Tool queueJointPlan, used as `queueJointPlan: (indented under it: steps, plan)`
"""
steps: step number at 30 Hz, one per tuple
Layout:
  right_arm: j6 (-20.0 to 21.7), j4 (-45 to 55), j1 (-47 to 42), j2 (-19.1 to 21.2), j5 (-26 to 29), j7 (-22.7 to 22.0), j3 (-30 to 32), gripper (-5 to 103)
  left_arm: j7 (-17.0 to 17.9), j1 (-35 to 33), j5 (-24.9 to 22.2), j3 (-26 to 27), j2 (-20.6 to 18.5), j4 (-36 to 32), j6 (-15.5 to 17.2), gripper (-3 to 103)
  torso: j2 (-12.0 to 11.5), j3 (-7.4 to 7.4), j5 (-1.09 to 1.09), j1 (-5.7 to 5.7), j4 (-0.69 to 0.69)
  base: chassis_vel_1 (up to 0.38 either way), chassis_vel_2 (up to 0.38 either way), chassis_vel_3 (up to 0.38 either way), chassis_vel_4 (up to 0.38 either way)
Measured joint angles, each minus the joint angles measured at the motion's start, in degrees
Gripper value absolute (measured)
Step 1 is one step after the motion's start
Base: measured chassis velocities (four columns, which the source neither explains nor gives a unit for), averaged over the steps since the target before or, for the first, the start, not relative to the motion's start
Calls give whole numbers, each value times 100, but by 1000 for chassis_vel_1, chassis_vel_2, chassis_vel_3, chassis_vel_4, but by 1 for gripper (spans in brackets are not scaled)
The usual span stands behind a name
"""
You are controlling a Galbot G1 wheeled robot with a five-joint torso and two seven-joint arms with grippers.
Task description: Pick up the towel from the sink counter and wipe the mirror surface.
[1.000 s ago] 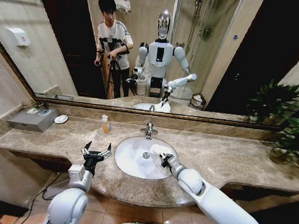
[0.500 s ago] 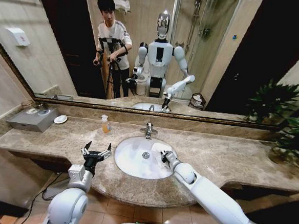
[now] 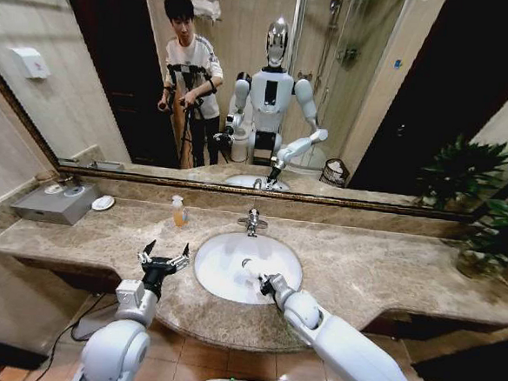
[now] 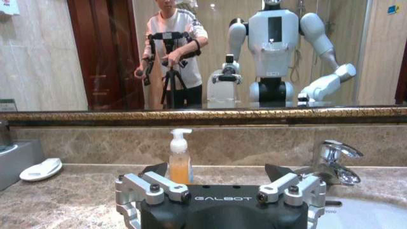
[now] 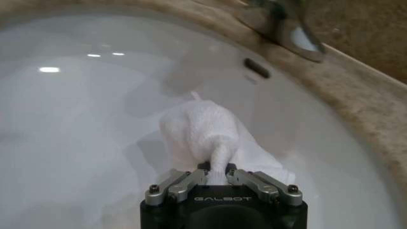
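Note:
My right gripper (image 5: 218, 172) is shut on the white terry towel (image 5: 207, 131), which bunches up in front of its fingers just above the white basin (image 5: 76, 124). In the head view this right gripper (image 3: 265, 285) hangs over the front right part of the basin (image 3: 222, 275), set in the beige marble sink counter (image 3: 388, 270). My left gripper (image 3: 164, 257) is open above the counter left of the basin, holding nothing; the left wrist view shows the same gripper (image 4: 216, 172) facing the wall. The mirror surface (image 3: 391, 95) spans the wall behind the counter.
A chrome faucet (image 3: 253, 221) stands behind the basin. An orange soap bottle (image 3: 179, 211), a white soap dish (image 3: 103, 202) and a grey box (image 3: 57, 201) sit at the back left. A potted plant (image 3: 495, 233) fills the far right corner.
My right gripper has moved down from near the basin's right rim, lowering the towel into the basin. The left arm has not moved.

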State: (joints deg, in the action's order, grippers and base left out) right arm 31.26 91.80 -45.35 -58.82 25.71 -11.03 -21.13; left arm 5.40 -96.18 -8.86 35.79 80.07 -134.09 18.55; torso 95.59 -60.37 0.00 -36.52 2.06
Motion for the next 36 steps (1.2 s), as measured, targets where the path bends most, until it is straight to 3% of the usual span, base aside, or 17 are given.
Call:
queueJointPlan:
  steps: [8,17,25,36]
  plan:
    - [-545,-888,444,-429,-161,-196,148,8,0,0,0,0,0,0,0,100,0,0,0,-1,0,0,0,0,0]
    - [-462,-733,174,-447,-110,-333,-252,8,0,0,0,0,0,0,0,100,0,0,1,0,-1,0,0,0,0]
    - [-52,34,97,-99,511,-626,-607,8,0,0,0,0,0,0,0,100,1,0,0,1,-2,0,0,0,0]
    - [-337,-1175,664,-582,359,-659,-115,8,0,0,0,0,0,0,0,100,1,0,0,0,0,0,0,0,0]
